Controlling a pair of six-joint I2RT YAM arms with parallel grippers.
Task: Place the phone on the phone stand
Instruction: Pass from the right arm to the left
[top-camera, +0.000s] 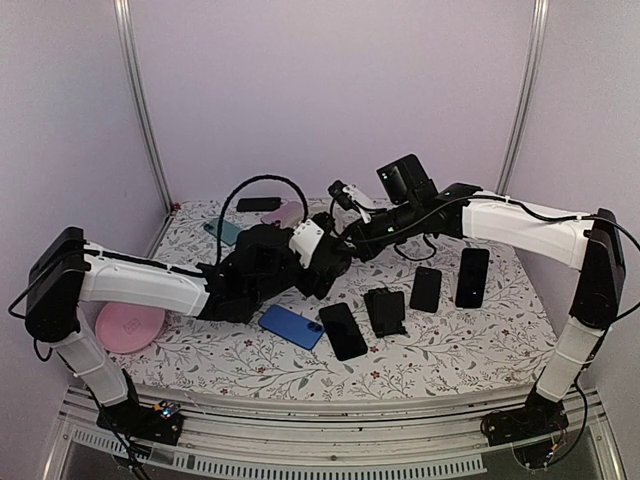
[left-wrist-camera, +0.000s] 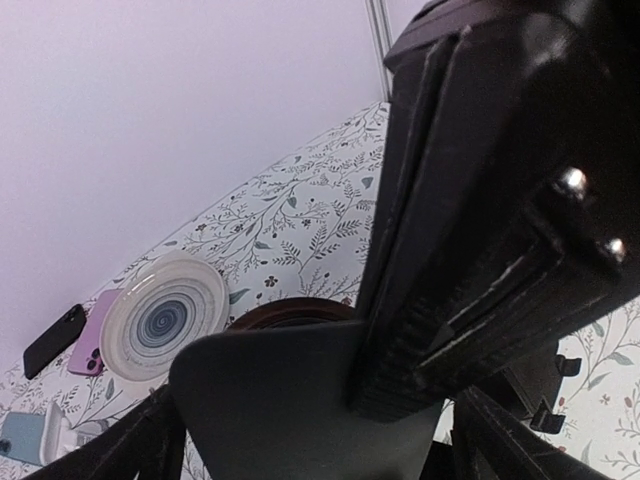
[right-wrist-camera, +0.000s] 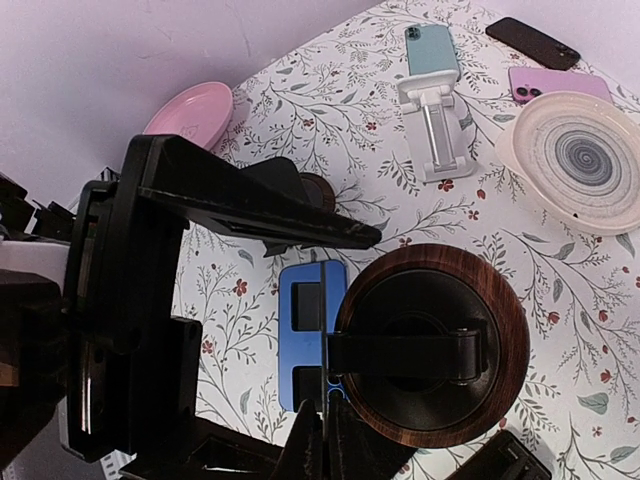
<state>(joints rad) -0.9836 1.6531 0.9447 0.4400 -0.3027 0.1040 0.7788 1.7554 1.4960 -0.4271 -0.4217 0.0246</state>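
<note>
The phone stand (right-wrist-camera: 500, 290) has a round wood-rimmed base and a black arm ending in a thin upright plate (left-wrist-camera: 270, 400). My right gripper (right-wrist-camera: 325, 415) is shut on that plate's top edge; it fills the left wrist view (left-wrist-camera: 480, 200). My left gripper (left-wrist-camera: 320, 445) stands open, its fingers (right-wrist-camera: 260, 205) straddling the plate's width, with a sliver of light by the right one. The two grippers meet mid-table (top-camera: 335, 255), hiding the stand from above. A blue phone (right-wrist-camera: 290, 345) lies flat on the cloth beside the base (top-camera: 290, 325). Neither gripper holds a phone.
Three black phones (top-camera: 342, 330) (top-camera: 425, 288) (top-camera: 472, 277) and a folded black stand (top-camera: 385, 310) lie front right. A pink plate (top-camera: 130, 325) sits front left. At the back left are a swirl plate (right-wrist-camera: 580, 160), a white stand (right-wrist-camera: 435, 130), and teal (right-wrist-camera: 432, 48), pink and black phones.
</note>
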